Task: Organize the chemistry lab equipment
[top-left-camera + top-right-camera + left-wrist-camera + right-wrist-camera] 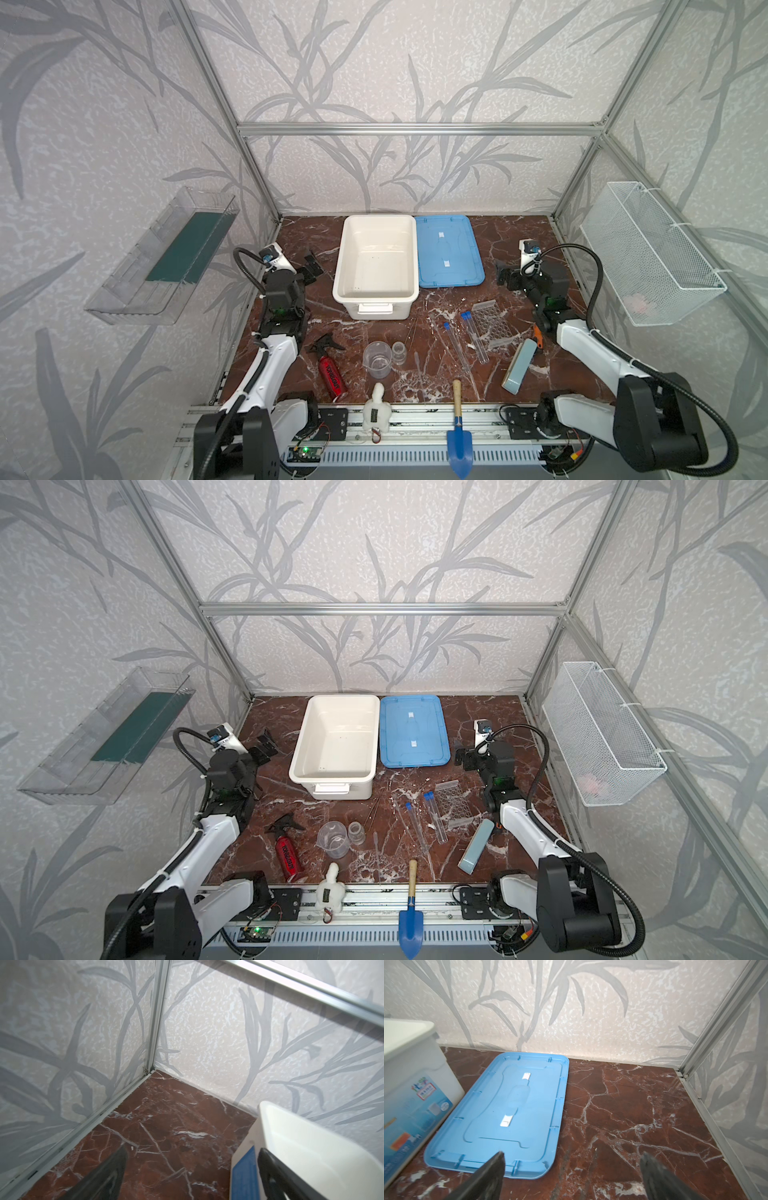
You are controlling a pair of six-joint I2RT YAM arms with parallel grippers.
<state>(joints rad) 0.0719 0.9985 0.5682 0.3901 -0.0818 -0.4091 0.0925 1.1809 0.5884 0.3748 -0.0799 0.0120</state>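
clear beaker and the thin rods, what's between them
The small clear glass bottle stands between the clear beaker and the thin rods, seen in both top views.

A big white tub stands open. A blue lid lies flat just beside it, on its right. In front of the tub lie a red spray bottle, a white toy, a blue shovel and a pale blue block.

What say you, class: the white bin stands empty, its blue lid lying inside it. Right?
No. The blue lid lies flat on the table beside the white bin, not inside it; both top views show this. The bin is empty.
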